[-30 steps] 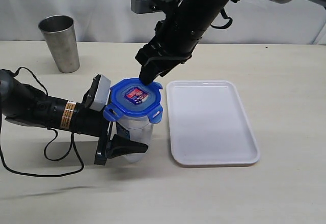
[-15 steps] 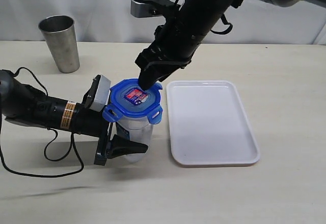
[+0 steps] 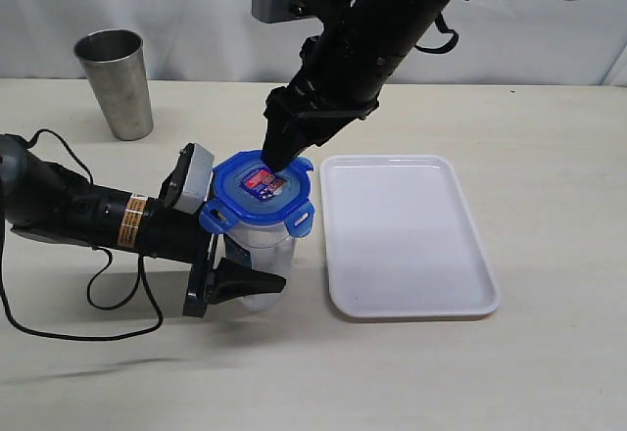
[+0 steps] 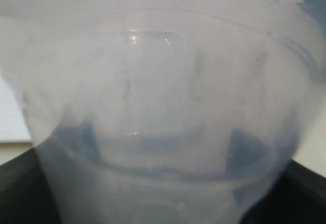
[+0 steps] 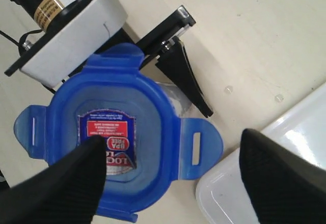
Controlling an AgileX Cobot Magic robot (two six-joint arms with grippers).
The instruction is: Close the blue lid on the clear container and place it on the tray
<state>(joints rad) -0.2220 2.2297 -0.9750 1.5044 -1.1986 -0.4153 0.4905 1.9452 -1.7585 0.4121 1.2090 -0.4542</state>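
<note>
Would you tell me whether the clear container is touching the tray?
Apart: the exterior view shows bare table between the clear container and the tray.

The lid [image 3: 262, 189] sat on the container [image 3: 263, 250], which stood on the desk [image 3: 549, 372] just left of the tray [image 3: 407, 240]. The left pincer [image 3: 238, 255] enclosed the container from the left, and the right pincer [image 3: 278, 162] hung just above the lid. The metal cup [image 3: 116, 83] stood well behind, further left.

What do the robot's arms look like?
Both arms are black and tube-shaped. The left arm wears a yellow warning label and trails a loose black cable. Each carries a grey camera box, and the right arm ends in black wedge-shaped fingers.
</note>
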